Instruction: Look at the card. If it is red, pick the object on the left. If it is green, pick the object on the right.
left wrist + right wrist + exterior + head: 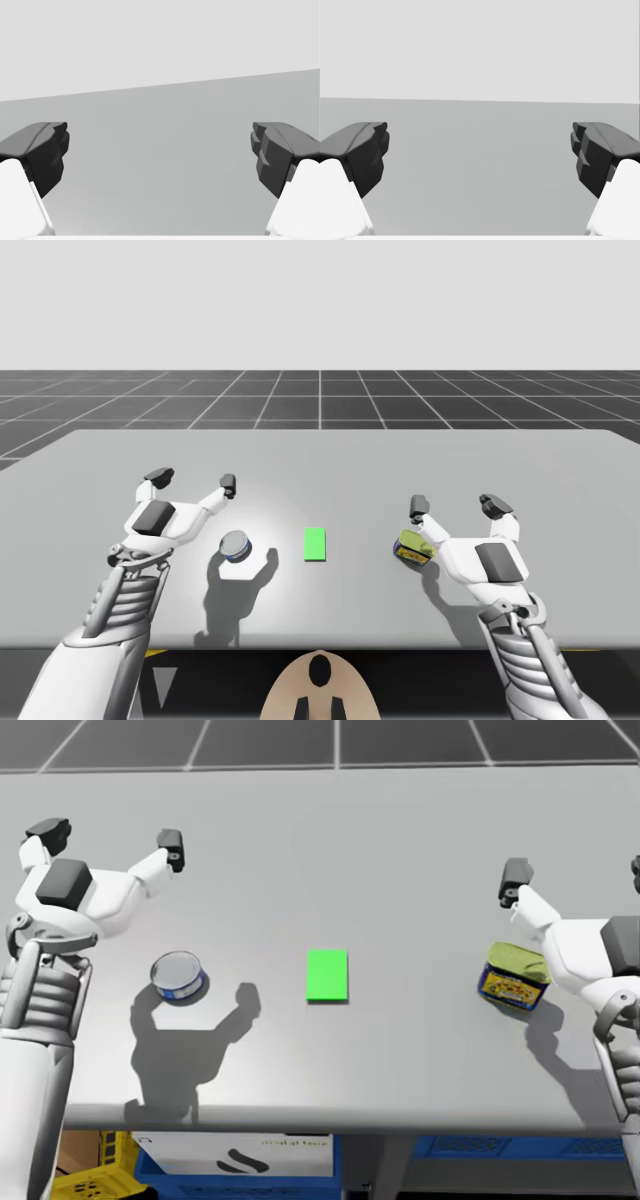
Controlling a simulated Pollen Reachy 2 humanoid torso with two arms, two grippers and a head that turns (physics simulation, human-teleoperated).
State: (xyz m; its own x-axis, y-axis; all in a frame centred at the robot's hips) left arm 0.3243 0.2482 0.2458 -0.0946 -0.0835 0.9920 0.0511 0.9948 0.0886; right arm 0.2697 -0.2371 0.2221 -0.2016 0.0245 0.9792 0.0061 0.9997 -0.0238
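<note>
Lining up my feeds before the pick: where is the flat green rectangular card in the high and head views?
High view: the flat green rectangular card lies mid-table, just below centre frame.
Head view: the card lies near centre frame.
Shared landmark: the short round blue can with silver lid, left of it.

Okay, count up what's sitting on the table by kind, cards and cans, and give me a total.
Cards: 1, the green card
Cans: 2, the round blue can and the yellow can
Total: 3
</note>
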